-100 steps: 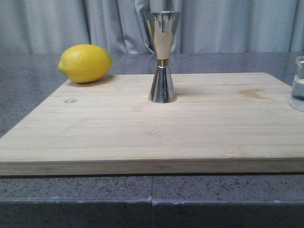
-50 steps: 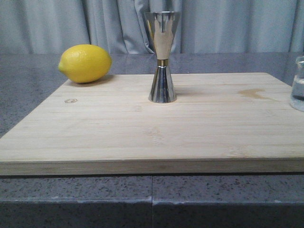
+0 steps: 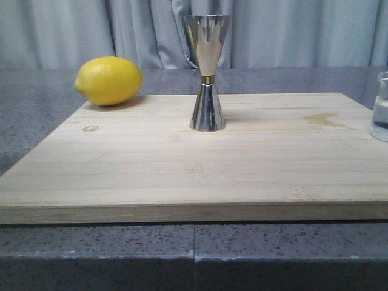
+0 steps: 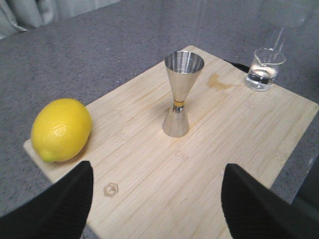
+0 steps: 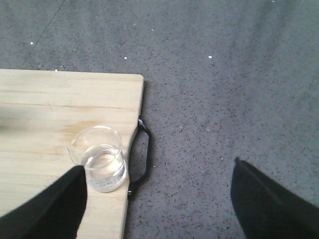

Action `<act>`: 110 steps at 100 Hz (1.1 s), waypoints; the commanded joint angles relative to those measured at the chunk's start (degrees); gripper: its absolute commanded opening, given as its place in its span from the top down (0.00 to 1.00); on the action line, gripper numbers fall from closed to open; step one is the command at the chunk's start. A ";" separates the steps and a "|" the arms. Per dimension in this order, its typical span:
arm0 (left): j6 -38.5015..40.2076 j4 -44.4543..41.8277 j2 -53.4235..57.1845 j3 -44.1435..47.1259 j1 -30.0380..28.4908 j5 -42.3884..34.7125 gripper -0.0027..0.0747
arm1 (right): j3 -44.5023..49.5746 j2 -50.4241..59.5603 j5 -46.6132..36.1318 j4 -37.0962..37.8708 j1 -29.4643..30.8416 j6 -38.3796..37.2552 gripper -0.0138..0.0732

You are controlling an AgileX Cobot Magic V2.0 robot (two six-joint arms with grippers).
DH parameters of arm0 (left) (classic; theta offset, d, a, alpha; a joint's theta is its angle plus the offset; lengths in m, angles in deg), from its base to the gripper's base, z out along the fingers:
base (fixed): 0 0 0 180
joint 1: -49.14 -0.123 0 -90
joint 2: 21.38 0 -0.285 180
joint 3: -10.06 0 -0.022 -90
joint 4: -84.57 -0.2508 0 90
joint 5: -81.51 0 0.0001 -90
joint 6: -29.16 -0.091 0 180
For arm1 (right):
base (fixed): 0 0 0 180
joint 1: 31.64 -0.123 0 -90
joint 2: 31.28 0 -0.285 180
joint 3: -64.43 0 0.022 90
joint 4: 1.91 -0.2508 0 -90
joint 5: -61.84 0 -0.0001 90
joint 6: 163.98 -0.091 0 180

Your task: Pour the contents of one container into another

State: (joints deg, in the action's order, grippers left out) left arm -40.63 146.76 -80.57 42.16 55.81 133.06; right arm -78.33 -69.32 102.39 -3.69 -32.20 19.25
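Observation:
The steel jigger (image 3: 207,73) with a gold band at its waist stands upright on the wooden board (image 3: 182,170), near the board's back middle; it also shows in the left wrist view as the jigger (image 4: 180,94). The clear glass beaker (image 3: 381,106) holds a little clear liquid and stands at the board's right edge, cut off by the frame. My left gripper (image 4: 157,199) hangs open above the board's left front, empty. My right gripper (image 5: 158,199) is open, with the beaker (image 5: 102,162) just beside one finger (image 5: 57,204), not between them.
A yellow lemon (image 3: 108,80) lies at the board's back left corner. A black handle (image 5: 142,154) sticks out from the board's right edge next to the beaker. Grey speckled countertop (image 5: 224,99) surrounds the board, with a curtain behind.

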 commanded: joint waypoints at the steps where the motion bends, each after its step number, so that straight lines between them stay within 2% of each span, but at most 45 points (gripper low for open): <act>1: -7.83 10.21 -4.09 -1.48 -0.03 1.15 0.33 | -2.05 -0.66 -5.01 -0.14 0.31 0.39 0.22; 18: -20.88 15.99 -12.61 -1.48 1.51 4.60 0.33 | -2.05 -0.66 -5.00 -0.14 0.31 0.39 0.22; 45: -34.47 25.04 -23.43 -1.48 9.60 3.09 0.33 | -2.05 -0.66 -5.47 -0.14 0.31 0.39 0.22; 74: -48.80 38.25 -33.78 -1.59 14.79 2.94 0.33 | -2.05 -0.66 -6.12 -0.14 0.31 0.39 0.22; 88: -53.76 43.20 -37.02 -2.30 16.26 2.85 0.33 | -2.05 -0.66 -6.27 -0.14 0.31 0.39 0.22; 110: -53.87 43.29 -41.55 -7.28 17.78 2.71 0.33 | -2.05 -0.66 -6.27 -0.14 0.31 0.39 0.22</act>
State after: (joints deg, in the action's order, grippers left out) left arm -94.15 186.01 -122.58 38.15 72.63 132.83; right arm -78.33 -69.32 100.89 -3.72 -32.20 19.25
